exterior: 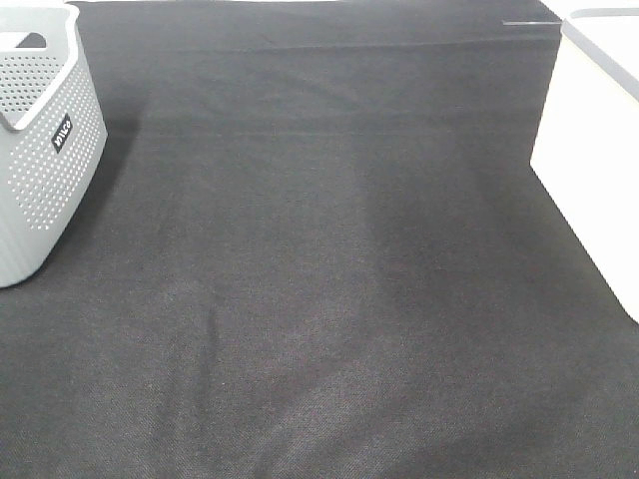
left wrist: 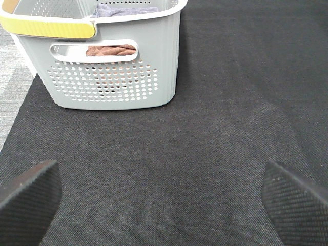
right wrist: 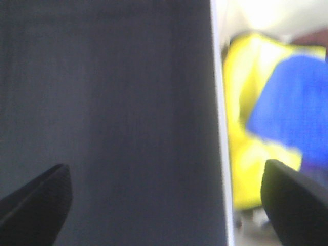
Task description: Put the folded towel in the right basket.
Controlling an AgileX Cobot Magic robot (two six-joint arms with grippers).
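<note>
both left pincer (left wrist: 164,205) and right pincer (right wrist: 164,205) hang released, empty. a blurred blue towel (right wrist: 292,102) lies inside the right basket (right wrist: 218,128) just beside the right pincer, so the drop looks done; withdraw straight, clear of its rim.

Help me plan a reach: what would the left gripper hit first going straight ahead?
Probably the grey basket, whose perforated wall faces the left gripper; only black mat lies between them, though depth is unclear.
</note>
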